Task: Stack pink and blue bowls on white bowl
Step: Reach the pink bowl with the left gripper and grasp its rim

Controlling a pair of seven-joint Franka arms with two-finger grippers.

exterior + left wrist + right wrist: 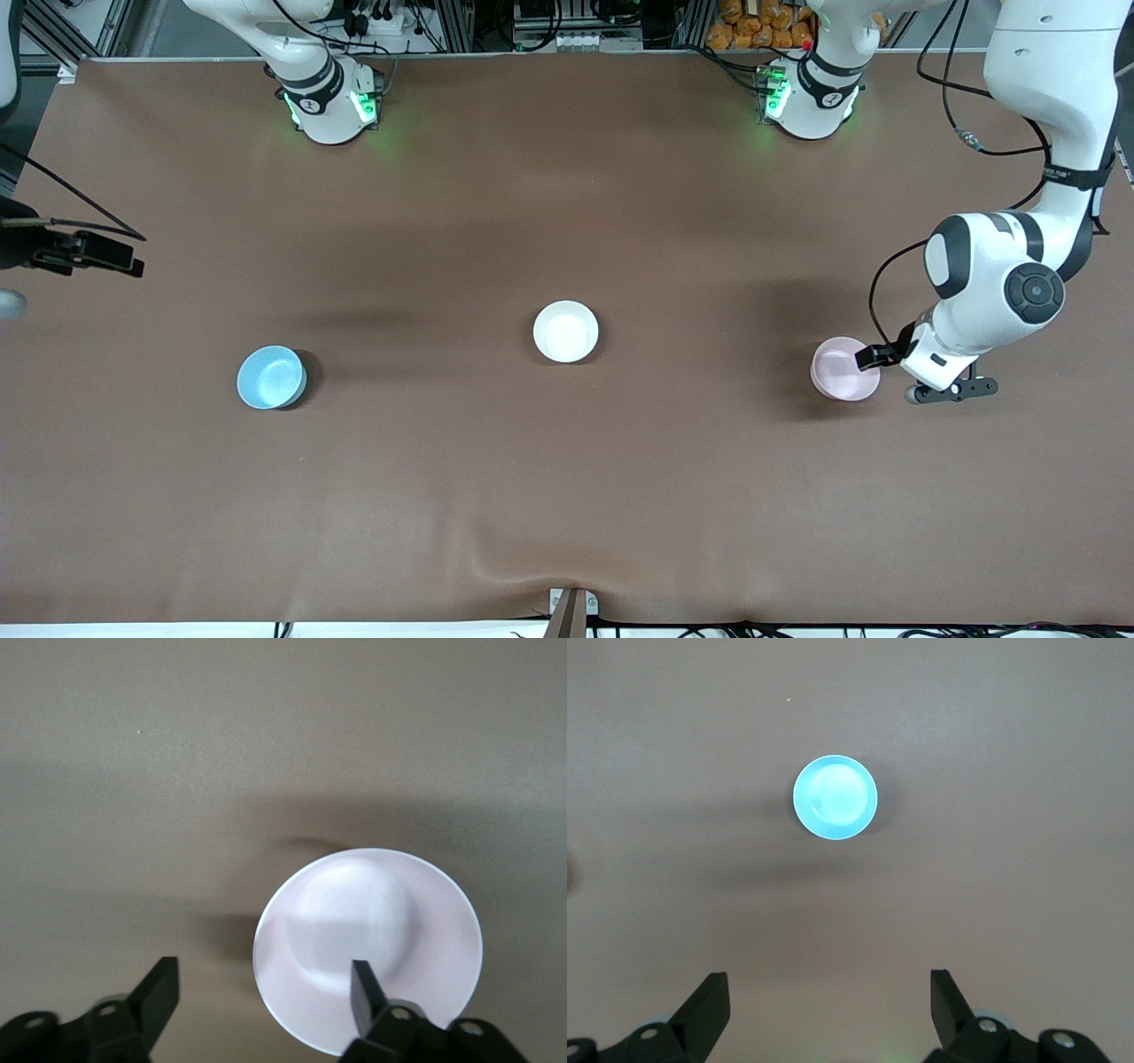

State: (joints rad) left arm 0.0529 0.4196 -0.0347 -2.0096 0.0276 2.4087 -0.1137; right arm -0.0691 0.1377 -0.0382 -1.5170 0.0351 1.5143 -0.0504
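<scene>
**Left end effector spread at the pink bowl's rim; three bowls apart on the table**

The white bowl [565,331] sits near the middle of the brown table [567,496] and serves as the landmark here. It stands upright with nothing in it or on it.

The pink bowl [844,369] lies well apart from the white bowl, toward the left arm's end of the table and slightly nearer the front camera. It is upright and rests on the table. The left end effector [873,357] is down at the edge of this bowl that faces away from the white bowl. In the left wrist view its fingers are spread wide: one dark finger [365,986] overlaps the pink bowl [368,948] at its rim, the other [159,992] stands over bare table just beside the bowl. The fingers are released, not clamped on anything.

The blue bowl [271,377] lies well apart from the white bowl, toward the right arm's end of the table and a little nearer the front camera. It is upright and alone.

The right end effector [830,1010] hangs high above the table with its fingers parted and holding nothing; the right wrist view looks down on the blue bowl [834,797]. In the front view only a dark part of the right arm shows, at the table's edge at the right arm's end.
</scene>
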